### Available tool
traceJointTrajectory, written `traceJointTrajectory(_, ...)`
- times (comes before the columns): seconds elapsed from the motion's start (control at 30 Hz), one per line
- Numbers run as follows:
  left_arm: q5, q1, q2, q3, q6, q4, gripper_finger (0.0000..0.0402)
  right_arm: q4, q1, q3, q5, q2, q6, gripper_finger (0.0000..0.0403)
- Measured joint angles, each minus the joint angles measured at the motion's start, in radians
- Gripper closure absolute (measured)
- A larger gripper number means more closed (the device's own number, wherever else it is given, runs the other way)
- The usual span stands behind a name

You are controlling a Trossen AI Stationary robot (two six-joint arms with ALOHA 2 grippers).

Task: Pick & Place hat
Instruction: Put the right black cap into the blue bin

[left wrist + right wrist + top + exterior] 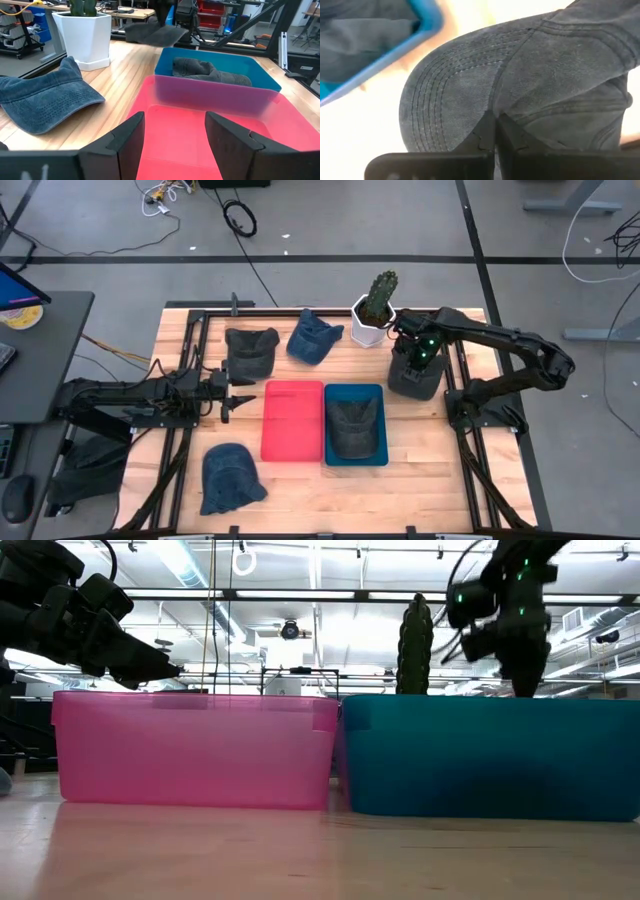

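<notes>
Right gripper (pixel 495 131) clenched on grey hat (pixel 415 377); blue bin (pixel 379 457) lies just beside, toward left arm. Left gripper (pixel 175 132) released, idle.

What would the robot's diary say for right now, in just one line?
right gripper: shut on grey hat, right of blue bin | left gripper: open, waiting beside red bin | blue bin: one hat inside

potted cactus (pixel 377 308) at table's (pixel 420 480) far edge; cables (pixel 238 218), probably, on floor.
</notes>
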State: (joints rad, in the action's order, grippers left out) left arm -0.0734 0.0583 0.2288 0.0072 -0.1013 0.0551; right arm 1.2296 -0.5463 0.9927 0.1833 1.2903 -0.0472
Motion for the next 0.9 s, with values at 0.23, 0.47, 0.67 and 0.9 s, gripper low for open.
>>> traceJointTrajectory(0.23,0.0,0.0,0.0,0.0,0.0,0.0,0.0188,0.079,0.196,0.115,-0.028,-0.048,0.155,0.0402)
traceJointTrajectory(0.47,0.0,0.0,0.0,0.0,0.0,0.0,0.0188,0.038,0.426,0.229,-0.03,-0.027,0.35,0.0403)
traceJointTrajectory(0.67,0.0,0.0,0.0,0.0,0.0,0.0,0.0188,-0.083,0.619,0.316,-0.028,0.067,0.433,0.0403)
traceJointTrajectory(0.9,0.0,0.0,0.0,0.0,0.0,0.0,0.0188,-0.116,0.733,0.433,-0.051,0.252,0.425,0.0403)
